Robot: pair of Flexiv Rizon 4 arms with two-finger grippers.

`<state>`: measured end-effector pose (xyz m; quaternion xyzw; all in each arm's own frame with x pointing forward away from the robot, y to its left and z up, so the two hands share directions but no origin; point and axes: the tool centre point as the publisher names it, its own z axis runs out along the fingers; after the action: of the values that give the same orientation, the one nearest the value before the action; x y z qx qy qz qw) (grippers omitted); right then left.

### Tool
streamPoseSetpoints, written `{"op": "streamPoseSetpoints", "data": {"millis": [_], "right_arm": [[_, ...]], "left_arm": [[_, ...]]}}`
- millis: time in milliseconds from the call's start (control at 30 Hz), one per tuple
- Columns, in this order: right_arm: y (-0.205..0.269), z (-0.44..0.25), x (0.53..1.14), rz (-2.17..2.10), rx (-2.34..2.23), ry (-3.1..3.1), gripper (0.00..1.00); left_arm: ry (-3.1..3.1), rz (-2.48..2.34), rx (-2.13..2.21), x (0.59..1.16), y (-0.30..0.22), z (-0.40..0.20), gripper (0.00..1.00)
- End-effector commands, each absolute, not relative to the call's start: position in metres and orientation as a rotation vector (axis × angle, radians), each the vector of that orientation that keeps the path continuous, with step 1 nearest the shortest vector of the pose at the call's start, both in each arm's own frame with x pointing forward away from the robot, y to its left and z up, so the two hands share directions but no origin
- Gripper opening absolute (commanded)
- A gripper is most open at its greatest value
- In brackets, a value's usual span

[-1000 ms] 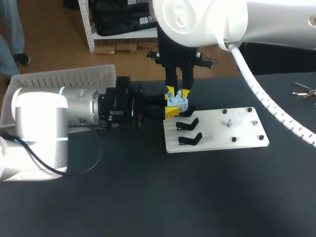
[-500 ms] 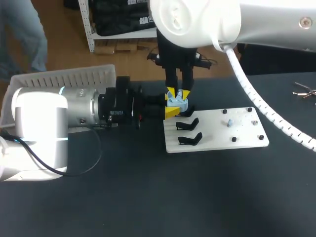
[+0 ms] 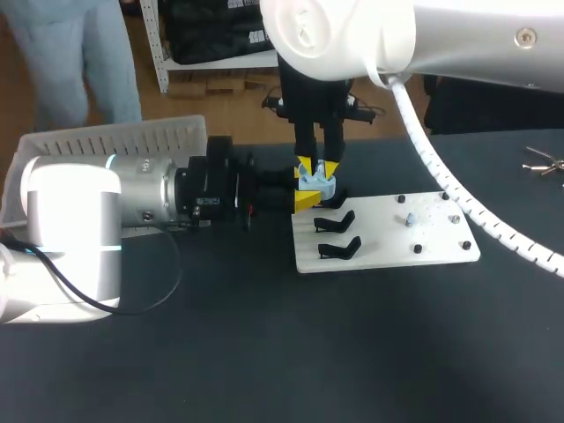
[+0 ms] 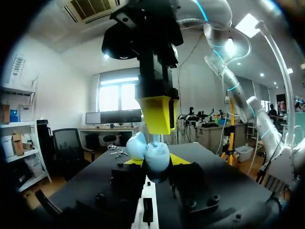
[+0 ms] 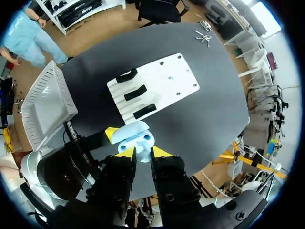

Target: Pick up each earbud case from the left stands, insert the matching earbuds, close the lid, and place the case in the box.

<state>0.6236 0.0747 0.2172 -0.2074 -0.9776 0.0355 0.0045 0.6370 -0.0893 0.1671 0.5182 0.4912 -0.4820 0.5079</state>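
- While the left gripper (image 3: 308, 192) reaches in from the left of the frame in the head view, its two yellow tips clasp the light-blue earbud case (image 3: 315, 183) from both sides, just right of centre.
- Left wrist view: same grasp. The earbud case (image 4: 153, 153) sits between the tips of the left gripper (image 4: 156, 161), one yellow tip on each side and touching it.
- Case lid is open; seen from the right wrist, the lid stands up off the earbud case (image 5: 133, 135).
- Right gripper (image 3: 317, 167) comes down from the upper middle of the head view, directly over the case.
- Right wrist view: fingers of the right gripper (image 5: 143, 152) are nearly together, pinched on a small light-blue earbud (image 5: 142, 155) that touches the open case.
- Case is held in the air just above the upper-left corner of the white board (image 3: 388, 251), not resting on a stand.
- Black stands (image 5: 136, 92): three in a row along one end of the board. Head view shows two of them bare, below the case.
- Second earbud (image 3: 411, 218), also light blue, lies among the black pegs on the right half of the board, well apart from both grippers.
- White box (image 3: 115, 141), slatted, sits at upper left of the head view, behind the left arm.
- Keys (image 3: 539, 163) lie at the right edge on the dark table (image 3: 264, 352).
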Motion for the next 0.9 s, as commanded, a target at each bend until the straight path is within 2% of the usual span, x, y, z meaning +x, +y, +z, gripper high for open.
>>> {"op": "streamPoseSetpoints", "data": {"millis": [33,900], "right_arm": [[0.074,0.217,0.624,0.114,-0.654,-3.056,0.0],[0.071,0.205,0.629,0.187,-0.7,-3.026,0.0]], "left_arm": [[1.18,-1.162,1.248,0.638,-0.09,0.166,0.0],[1.18,-1.162,1.248,0.638,-0.09,0.166,0.0]]}}
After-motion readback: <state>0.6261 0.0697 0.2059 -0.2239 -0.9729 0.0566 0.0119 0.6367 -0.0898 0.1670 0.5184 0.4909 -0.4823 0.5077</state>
